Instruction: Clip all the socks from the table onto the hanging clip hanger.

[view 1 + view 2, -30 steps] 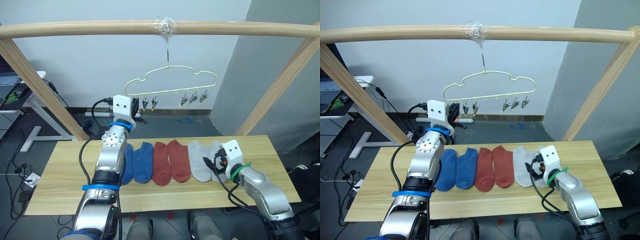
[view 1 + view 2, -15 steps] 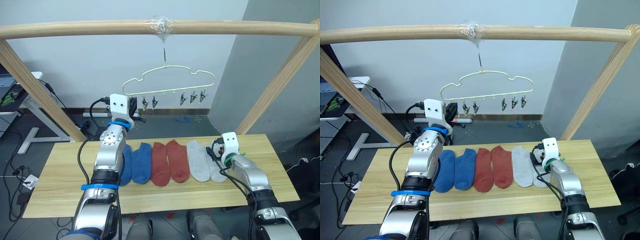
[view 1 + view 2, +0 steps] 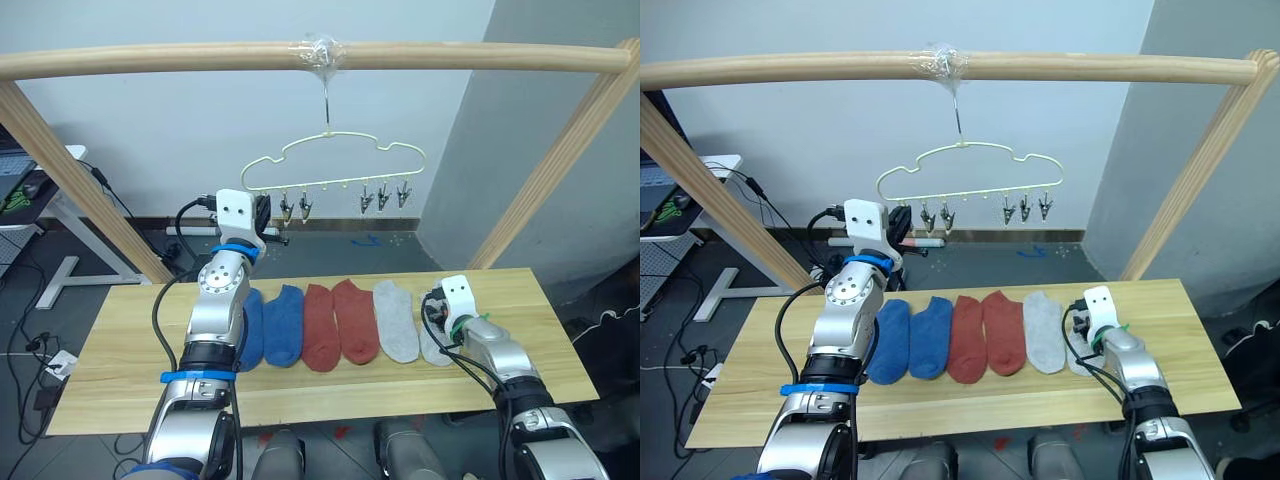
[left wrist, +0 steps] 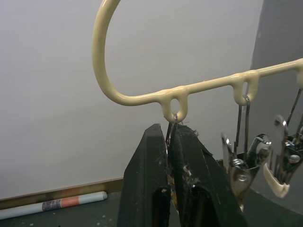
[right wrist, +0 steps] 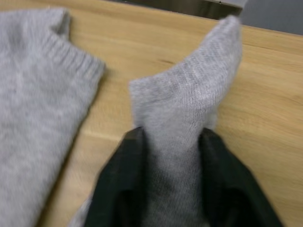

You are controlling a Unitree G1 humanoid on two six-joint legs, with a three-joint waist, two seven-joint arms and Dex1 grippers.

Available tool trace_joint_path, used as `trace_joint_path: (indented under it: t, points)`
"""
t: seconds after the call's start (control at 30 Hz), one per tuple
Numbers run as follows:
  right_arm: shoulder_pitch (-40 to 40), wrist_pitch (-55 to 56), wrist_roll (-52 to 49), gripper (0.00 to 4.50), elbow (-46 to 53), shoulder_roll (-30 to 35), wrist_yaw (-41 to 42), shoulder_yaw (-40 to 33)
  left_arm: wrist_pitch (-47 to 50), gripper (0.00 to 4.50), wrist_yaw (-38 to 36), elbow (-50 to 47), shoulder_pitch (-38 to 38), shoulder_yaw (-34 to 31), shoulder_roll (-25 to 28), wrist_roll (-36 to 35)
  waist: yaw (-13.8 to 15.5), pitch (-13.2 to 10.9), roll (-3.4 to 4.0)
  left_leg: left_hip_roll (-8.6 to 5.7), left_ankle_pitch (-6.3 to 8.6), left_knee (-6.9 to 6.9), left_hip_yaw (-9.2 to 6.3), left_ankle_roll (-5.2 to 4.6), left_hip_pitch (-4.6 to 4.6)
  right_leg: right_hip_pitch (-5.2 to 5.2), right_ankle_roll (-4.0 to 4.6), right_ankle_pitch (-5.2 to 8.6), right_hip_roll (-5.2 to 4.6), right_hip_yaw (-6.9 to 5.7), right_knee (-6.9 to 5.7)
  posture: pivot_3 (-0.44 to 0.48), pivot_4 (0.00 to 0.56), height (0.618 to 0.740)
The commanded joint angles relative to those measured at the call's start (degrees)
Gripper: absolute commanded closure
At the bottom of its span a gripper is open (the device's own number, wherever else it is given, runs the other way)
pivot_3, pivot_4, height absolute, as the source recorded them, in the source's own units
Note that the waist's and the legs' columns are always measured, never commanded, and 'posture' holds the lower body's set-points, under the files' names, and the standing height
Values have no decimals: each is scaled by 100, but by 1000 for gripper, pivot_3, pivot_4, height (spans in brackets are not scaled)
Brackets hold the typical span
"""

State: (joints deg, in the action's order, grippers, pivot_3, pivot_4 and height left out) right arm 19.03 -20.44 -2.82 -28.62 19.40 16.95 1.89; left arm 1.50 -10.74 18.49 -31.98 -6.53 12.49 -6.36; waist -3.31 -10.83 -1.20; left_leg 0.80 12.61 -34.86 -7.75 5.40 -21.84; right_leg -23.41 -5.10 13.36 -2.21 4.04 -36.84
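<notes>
Our right claw (image 5: 173, 189) is closing on the far-right grey sock (image 5: 189, 109), its two black fingers (image 5: 120, 189) on either side of a fold of knit that rises off the bench (image 5: 265, 118) between them. Just left of it lies the other grey sock (image 3: 396, 320), flat and untouched. Going further left along the bench we pass the two red socks (image 3: 338, 322) and then the two blue socks (image 3: 272, 325), all six in one row, edges touching or nearly so.

Our left claw (image 4: 170, 142) is up at the hanger (image 3: 335, 165), fingers pressed together on the leftmost clip (image 4: 171, 126), right under the hanger's first loop. The next clips (image 4: 246, 163) hang just to its right, jaws shut and empty. The hanger itself hangs by its hook from the wooden pole (image 3: 320, 55) above and beyond the bench.

We judge this to be the very first sock: the grasp is being made on the bench, none is clipped yet, and one clip is squeezed ready. Next we need to lift the grey sock clear of its neighbour without dragging it, carry it up and to the left, and feed its edge into the held clip. We cannot tell whether that clip's jaws are actually spread, since our fingers hide them. The hanger swings freely, so the approach should be gentle.
</notes>
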Motion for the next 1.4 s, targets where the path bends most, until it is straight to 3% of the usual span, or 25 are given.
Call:
trace_joint_path:
  t: [0.03, 0.1, 0.2, 0.37, 0.53, 0.7, 1.0, 1.4]
  points:
    - [-302, -137, 55, 4389, 412, 244, 179, -66, 85, 4500, -108, -102, 36, -17, 144, 11, 3, 0, 0, 0, 0, 0, 1, 1, -1, 0, 0, 0, 0, 0, 2, 7, 186, 740]
    - [-396, -164, 51, 4478, 693, 338, 273, -43, 126, 4500, -170, -111, 38, -22, 169, -26, -19, -2, 1, 0, 1, 0, 2, 1, -1, -1, 1, 1, 0, 1, 2, 7, 186, 740]
    - [-681, 151, 284, 4478, 2097, 845, 1031, 500, 576, 4500, -510, -227, 11, -195, 246, -451, -31, -15, 10, 0, 0, 0, 2, 1, -3, -7, 8, 6, 0, 1, -1, 11, 184, 740]
    - [-605, 934, 1066, 4478, 3611, 1467, 1859, 1567, 2756, 4500, -732, -785, -136, -1007, 198, -2278, -155, -41, -5, 4, 0, 0, 2, 1, -3, -10, 6, 7, 1, -1, -2, 14, 185, 740]
    - [138, 864, 1514, 4478, 3749, 1077, 1925, 2063, 5094, 4500, -131, -1089, -529, -2013, 143, -4324, -155, -76, -52, 4, 0, -2, -4, 1, -6, -10, 4, 7, 1, -3, -1, 19, 181, 740]
    - [796, 1003, 2032, 4478, 3493, 653, 1832, 2458, 5830, 4500, 657, -1209, -664, -2675, -172, -5575, -90, -91, -63, 2, 1, 1, -10, 4, -12, -13, -8, 0, -2, -7, 1, 24, 178, 740]
    - [1421, 1137, 2619, 4478, 3069, 161, 1661, 2651, 6135, 4500, 999, -1670, -411, -2492, -275, -6125, 82, -93, -63, 1, 6, 2, -12, 18, -20, -19, 1, 5, -4, -10, 5, 31, 175, 740]
    - [1825, 1459, 3037, 4478, 2698, -119, 1589, 2700, 6002, 4500, 1099, -1872, -186, -2221, -215, -6245, 140, -93, -63, 1, 5, 1, -11, 20, -20, -20, 1, 6, -4, -10, 6, 26, 180, 740]
